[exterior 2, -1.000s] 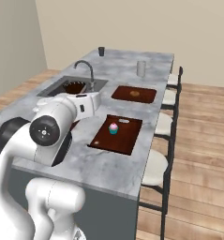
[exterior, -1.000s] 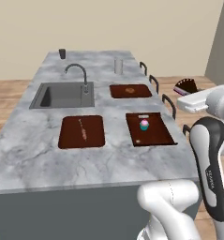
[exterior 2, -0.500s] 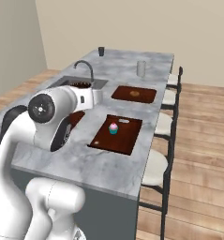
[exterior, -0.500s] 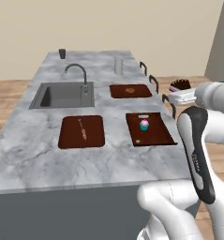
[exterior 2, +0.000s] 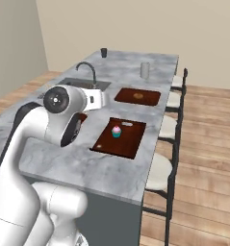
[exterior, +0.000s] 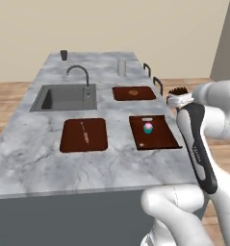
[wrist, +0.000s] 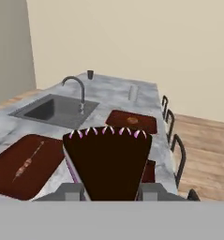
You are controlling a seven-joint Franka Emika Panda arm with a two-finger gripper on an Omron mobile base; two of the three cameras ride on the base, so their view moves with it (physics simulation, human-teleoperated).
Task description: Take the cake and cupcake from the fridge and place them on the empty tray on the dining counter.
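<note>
My end effector [wrist: 112, 190] was closed narrow on the cake [wrist: 108, 159], a dark wedge with pink-and-white dollops along its far edge, its body clamped between the two fingers. In the right base view the end effector [exterior: 180, 99] hung above bench height, over the bench itself, between its long edges. The tray [exterior: 157, 137] lay below it and a short way ahead, slightly toward the stool side. The cupcake [exterior: 148, 127] already stood on the tray's far half. To the left of the end effector lay the tray with the stick utensil [exterior: 83, 134], and beyond the target tray lay the tray with the brown lump [exterior: 134, 92]; neither was the destination. I judged the step in hand to be the carry of the cake to the tray. To do it well, I needed to hold the wedge level and move forward and slightly toward the stool side at the same height until it hung over the bare near half of the tray [exterior 2: 128, 141], well apart from the cupcake [exterior 2: 116, 131]. Only then should I descend vertically, with the fingers closed until the cake's base met the tray floor inside the rim. A sideways approach at low height risked knocking the cupcake or catching the rim.
</note>
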